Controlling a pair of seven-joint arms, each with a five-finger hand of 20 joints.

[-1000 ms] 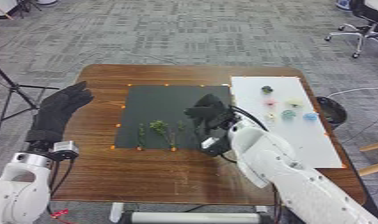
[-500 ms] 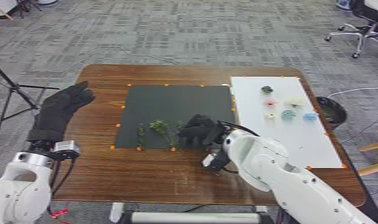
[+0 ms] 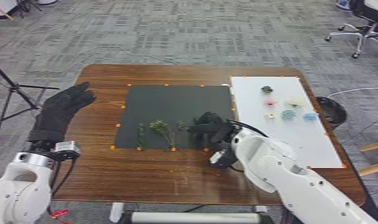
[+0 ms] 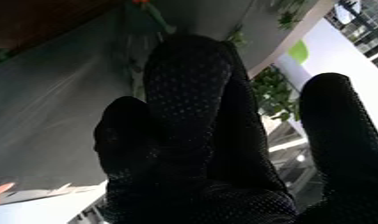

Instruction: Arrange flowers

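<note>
In the head view my right hand (image 3: 206,125) is low over the right part of the black mat (image 3: 168,102), close beside green stems. A leafy stem (image 3: 160,126) lies mid-mat, with a thinner stem (image 3: 141,136) to its left. What lies under the hand is hidden. My right hand (image 4: 190,95) has its fingers extended in the right wrist view, thumb apart; green leaves (image 4: 272,92) show between them, and I see no grip on them. On the white sheet (image 3: 301,145) are a pink flower (image 3: 271,102), a pale flower (image 3: 295,102) and a blue flower (image 3: 310,116). My left hand (image 3: 66,102) stands open at the table's left side.
Also on the white sheet are a teal flower (image 3: 288,115), a small white flower (image 3: 270,116) and a dark round item (image 3: 267,89). Orange markers line the mat. A black bin (image 3: 331,111) stands beyond the table's right edge, a tripod (image 3: 15,87) at the left.
My right hand has come down toward the mat, staying over roughly the same spot. The left hand has stayed in place.
</note>
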